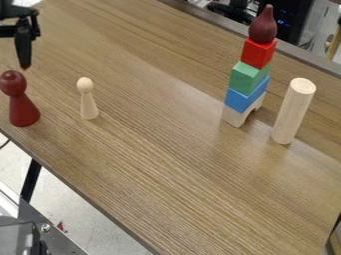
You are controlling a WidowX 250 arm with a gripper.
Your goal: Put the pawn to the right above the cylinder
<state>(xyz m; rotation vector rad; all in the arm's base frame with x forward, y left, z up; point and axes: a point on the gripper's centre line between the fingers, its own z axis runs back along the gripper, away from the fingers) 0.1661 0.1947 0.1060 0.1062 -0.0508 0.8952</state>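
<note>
Pale pawn (88, 102) stands upright near the table's (153, 174) lower-left edge; the hand (25, 65) is partly cut off, so whether open or closed, I cannot tell.

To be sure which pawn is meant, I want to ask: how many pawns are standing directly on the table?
2: the dark red pawn at the far left, and the smaller pale pawn just to its right.

The black gripper (25, 64) hangs nearly vertical, pointing down.
Above its jaws sits its dark housing (10, 13), cut off by the view's left edge.
</note>
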